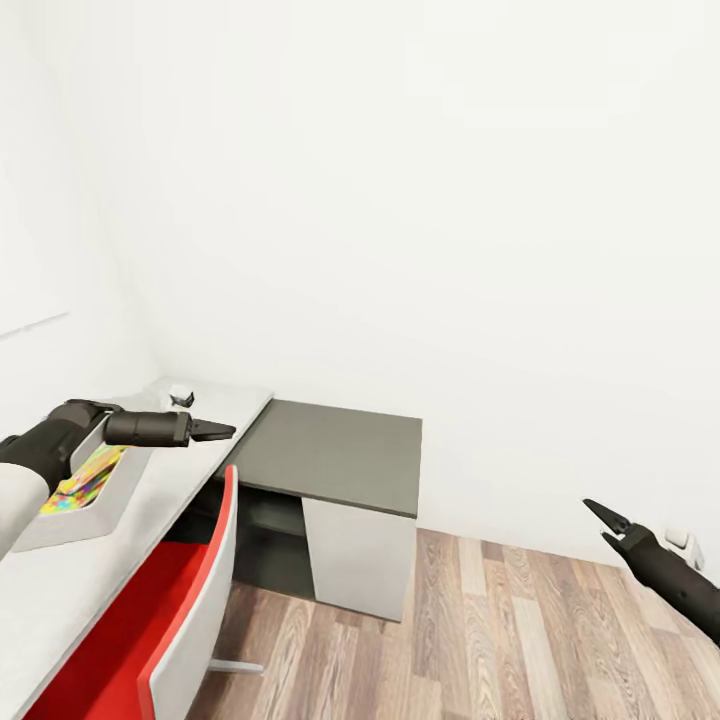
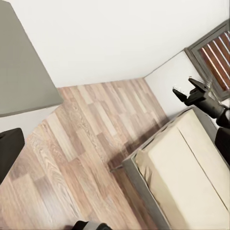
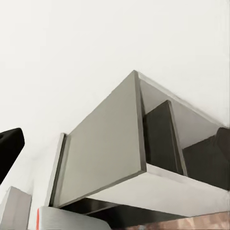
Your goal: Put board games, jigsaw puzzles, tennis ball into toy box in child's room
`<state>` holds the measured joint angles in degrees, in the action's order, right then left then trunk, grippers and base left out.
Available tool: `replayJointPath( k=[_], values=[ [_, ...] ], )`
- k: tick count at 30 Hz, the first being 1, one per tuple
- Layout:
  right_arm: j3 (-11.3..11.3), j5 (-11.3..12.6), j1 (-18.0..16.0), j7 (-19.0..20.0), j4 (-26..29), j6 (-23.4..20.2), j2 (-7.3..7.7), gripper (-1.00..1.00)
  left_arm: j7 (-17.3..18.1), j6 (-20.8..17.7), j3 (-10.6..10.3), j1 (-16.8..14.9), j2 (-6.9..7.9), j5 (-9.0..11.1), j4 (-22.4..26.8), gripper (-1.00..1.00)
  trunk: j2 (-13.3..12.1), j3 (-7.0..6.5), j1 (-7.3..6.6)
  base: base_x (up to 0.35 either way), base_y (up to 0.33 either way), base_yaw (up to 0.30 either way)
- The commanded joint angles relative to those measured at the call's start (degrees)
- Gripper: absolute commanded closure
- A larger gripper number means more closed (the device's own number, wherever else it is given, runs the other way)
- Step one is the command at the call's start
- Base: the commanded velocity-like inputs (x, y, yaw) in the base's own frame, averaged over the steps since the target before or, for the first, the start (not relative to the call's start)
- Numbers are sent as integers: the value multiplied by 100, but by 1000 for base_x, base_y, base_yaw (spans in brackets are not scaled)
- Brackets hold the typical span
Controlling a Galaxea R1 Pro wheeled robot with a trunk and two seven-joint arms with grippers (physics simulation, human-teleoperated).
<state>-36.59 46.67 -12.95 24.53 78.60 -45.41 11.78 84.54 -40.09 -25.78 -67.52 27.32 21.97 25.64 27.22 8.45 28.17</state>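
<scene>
**Desk corner, both arms raised**

Nearest: red-and-white swivel chair (image 1: 180, 610), smooth curved shell, tucked at pale table (image 1: 60, 590). Beneath left gripper (image 1: 222, 431), jaws wide open and empty: shallow grey toy box (image 1: 85, 515) holding a multicoloured jigsaw puzzle (image 1: 85, 478). Beyond its tips: matte dark grey shelf section (image 1: 340, 455). Apart over wood-plank floor (image 1: 500, 640): right gripper (image 1: 606, 521), wide open, empty. Cream bed (image 2: 191, 177) in left wrist view. No legible writing.

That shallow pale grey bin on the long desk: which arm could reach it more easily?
Probably the left: the left gripper hangs over the pale desk beside the grey bin, while the right gripper hangs over the wood floor.
</scene>
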Motion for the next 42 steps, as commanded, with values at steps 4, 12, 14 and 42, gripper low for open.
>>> replayJointPath(
  k=[4,12,14,42],
  values=[
    [-27,-53,-6,17,-311,-18,54,-100,5,44,-41,-7,-10,35,2,-100,11,-17,3,0,-166,-219],
    [-27,-59,84,13,-389,-43,191,-100,27,179,-41,-5,-59,44,18,-100,11,-75,3,0,-279,-219],
    [-30,-59,199,10,-429,-28,192,-100,27,176,-41,-3,-87,44,19,-100,11,-89,3,0,-291,-219],
    [-15,-96,348,-74,-1134,101,209,-100,-148,168,-42,203,-319,-5,11,-100,11,-129,3,-154,-129,94]
  ],
)
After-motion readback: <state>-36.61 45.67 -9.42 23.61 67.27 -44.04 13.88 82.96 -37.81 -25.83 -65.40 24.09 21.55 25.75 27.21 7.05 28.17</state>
